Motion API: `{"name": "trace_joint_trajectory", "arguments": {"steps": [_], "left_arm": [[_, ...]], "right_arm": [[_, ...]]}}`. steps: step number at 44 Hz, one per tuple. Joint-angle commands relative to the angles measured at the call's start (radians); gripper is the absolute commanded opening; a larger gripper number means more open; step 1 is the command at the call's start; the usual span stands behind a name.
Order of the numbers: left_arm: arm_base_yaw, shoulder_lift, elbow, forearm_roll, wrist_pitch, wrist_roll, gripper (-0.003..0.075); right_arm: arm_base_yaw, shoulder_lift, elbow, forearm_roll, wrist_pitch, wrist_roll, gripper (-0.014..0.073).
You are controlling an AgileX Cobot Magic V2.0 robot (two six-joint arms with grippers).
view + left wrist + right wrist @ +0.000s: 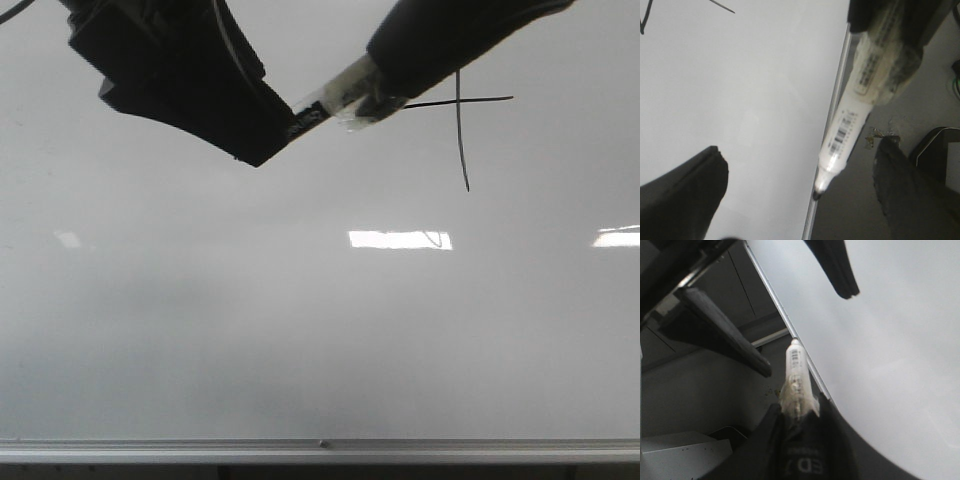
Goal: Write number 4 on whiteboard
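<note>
Right pincer (pixel 799 412) clamped on taped marker (pixel 795 375), left pincer (pixel 800 190) wide around its tip; number 4 (pixel 458 125) upper right on whiteboard (pixel 300 330), only two strokes showing—likely hand-off: grip barrel squarely, don't smudge.

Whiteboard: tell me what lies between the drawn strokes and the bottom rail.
Bare whiteboard only, apart from a few light reflections, in the front view.

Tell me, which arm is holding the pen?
The right gripper, reaching in from the upper right in the front view, is shut on the pen. The left gripper has its jaws wide open, gripping nothing.
</note>
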Motion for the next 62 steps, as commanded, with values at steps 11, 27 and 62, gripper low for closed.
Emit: {"name": "trace_joint_trajectory", "arguments": {"steps": [11, 27, 62], "left_arm": [[-0.007, -0.034, -0.032, -0.049, 0.002, 0.003, 0.0506], [-0.007, -0.034, -0.032, -0.112, 0.017, 0.003, -0.002], [0.264, -0.107, 0.036, -0.057, -0.019, -0.123, -0.002]], "right_arm": [[0.063, -0.027, -0.034, 0.083, -0.093, -0.012, -0.0062], [0.063, -0.027, -0.034, 0.094, -0.095, -0.012, -0.0062], [-0.187, -0.378, 0.178, 0.107, -0.191, 0.045, 0.0483]]}}
